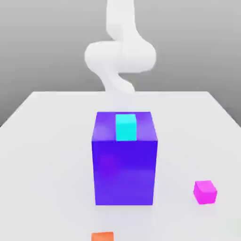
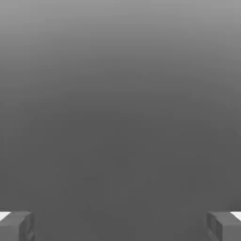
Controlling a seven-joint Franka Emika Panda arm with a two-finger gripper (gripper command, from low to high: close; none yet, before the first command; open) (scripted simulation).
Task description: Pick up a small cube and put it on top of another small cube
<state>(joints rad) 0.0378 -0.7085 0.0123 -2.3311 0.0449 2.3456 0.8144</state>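
The small cube, bright magenta-pink, rests on the white table towards the exterior view's right, near the front. A small cyan cube sits on top of a big blue-purple cube at the table's middle. My white arm rises behind the big cube at the far side of the table. In the hand view my gripper is open: its two grey fingertips stand far apart, with plain grey background and nothing between them.
A small orange cube lies at the front edge of the exterior view, a little left of the big cube. The white table spreads wide on both sides of the big cube.
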